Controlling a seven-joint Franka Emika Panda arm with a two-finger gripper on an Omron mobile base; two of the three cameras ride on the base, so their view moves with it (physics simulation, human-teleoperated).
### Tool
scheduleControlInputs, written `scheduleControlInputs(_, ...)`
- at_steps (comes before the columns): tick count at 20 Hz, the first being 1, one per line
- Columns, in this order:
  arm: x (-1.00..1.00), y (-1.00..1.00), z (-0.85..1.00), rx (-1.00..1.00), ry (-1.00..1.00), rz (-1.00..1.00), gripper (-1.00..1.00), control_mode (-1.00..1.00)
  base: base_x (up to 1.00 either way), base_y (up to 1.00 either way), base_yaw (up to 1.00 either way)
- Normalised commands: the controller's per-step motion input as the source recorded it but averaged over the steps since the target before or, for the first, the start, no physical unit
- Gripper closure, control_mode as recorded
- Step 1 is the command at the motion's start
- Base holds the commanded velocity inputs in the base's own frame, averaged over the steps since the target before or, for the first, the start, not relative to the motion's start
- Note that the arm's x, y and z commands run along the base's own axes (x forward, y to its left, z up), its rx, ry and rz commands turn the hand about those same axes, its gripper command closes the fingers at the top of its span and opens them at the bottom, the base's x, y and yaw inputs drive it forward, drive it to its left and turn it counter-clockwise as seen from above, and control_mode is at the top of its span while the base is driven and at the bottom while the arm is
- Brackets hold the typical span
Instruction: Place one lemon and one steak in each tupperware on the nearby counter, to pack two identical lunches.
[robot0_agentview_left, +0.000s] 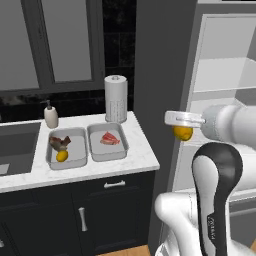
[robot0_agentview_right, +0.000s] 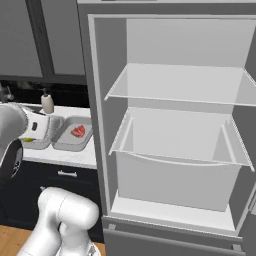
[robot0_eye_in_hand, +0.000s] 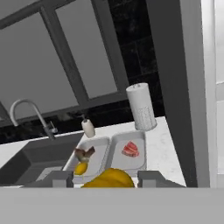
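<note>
Fridge (robot0_agentview_right: 175, 140): stands open to the right of the counter; the shelves in the right base view are bare.
Counter (robot0_agentview_left: 135, 160): white marble top over dark cabinets, with the sink (robot0_agentview_left: 15, 145) at its left end.
Paper towel roll (robot0_agentview_left: 115, 98): upright at the far edge of the counter, behind the right container.
Left container (robot0_agentview_left: 67, 147): holds a steak (robot0_agentview_left: 59, 142) and a lemon (robot0_agentview_left: 62, 156); this lunch looks complete.
Right container (robot0_agentview_left: 107, 141): just beside the left one, holds a second steak (robot0_agentview_left: 110, 138) and no lemon.
Soap bottle (robot0_agentview_left: 51, 115): on the far side of the counter, left of the paper towel roll.
Gripper (robot0_agentview_left: 184, 131): clenched on a second lemon (robot0_agentview_left: 183, 133), held in the air to the right of the counter, off its edge, in front of the fridge.
Progress: by my reckoning three of the four items are placed; the carried lemon needs to go into the right container.
Views: the left base view shows the lemon hanging under the hand, well apart from the containers; the hand view looks over that lemon at both containers and also shows the tap (robot0_eye_in_hand: 26, 111); the right base view shows the fridge interior.
</note>
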Motion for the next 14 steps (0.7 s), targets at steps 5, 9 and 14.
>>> scheduleControlInputs(5,1.00,0.58,-0.29,-0.15,-0.04,-0.09,1.00,-1.00,0.00,0.00,0.00)
scheduleControlInputs(9,1.00,0.05,-0.47,-0.01,0.05,-0.05,1.00,-1.00,0.00,0.00,0.00)
scheduleControlInputs(14,0.96,-0.01,-0.17,0.08,0.25,0.00,1.00,-1.00,0.00,0.00,0.00)
